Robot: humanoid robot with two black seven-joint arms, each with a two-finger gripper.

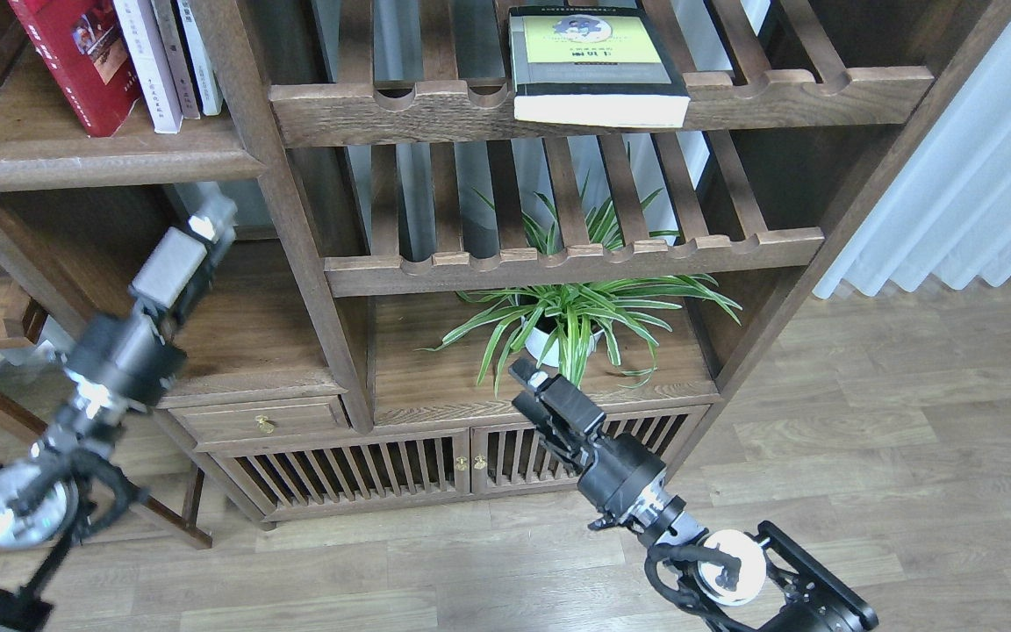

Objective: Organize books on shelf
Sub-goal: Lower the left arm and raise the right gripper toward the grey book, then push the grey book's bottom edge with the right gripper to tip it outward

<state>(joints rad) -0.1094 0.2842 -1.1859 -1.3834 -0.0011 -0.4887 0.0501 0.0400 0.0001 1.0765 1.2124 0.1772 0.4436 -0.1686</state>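
Head view — grey-black book (595,66) above right gripper (530,379)

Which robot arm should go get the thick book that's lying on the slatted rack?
Probably the right. The right gripper sits almost straight below the grey-black book lying flat on the slatted rack. The left gripper is across a wooden post, nearer the solid shelf with the standing books.

floor: pale wood planks (892,456) | right: white curtain (979,175) | bookcase: dark wood (312,263) | spider plant (567,320) inside

Black arms (620,478), silver joint discs, grey left tool (207,224).
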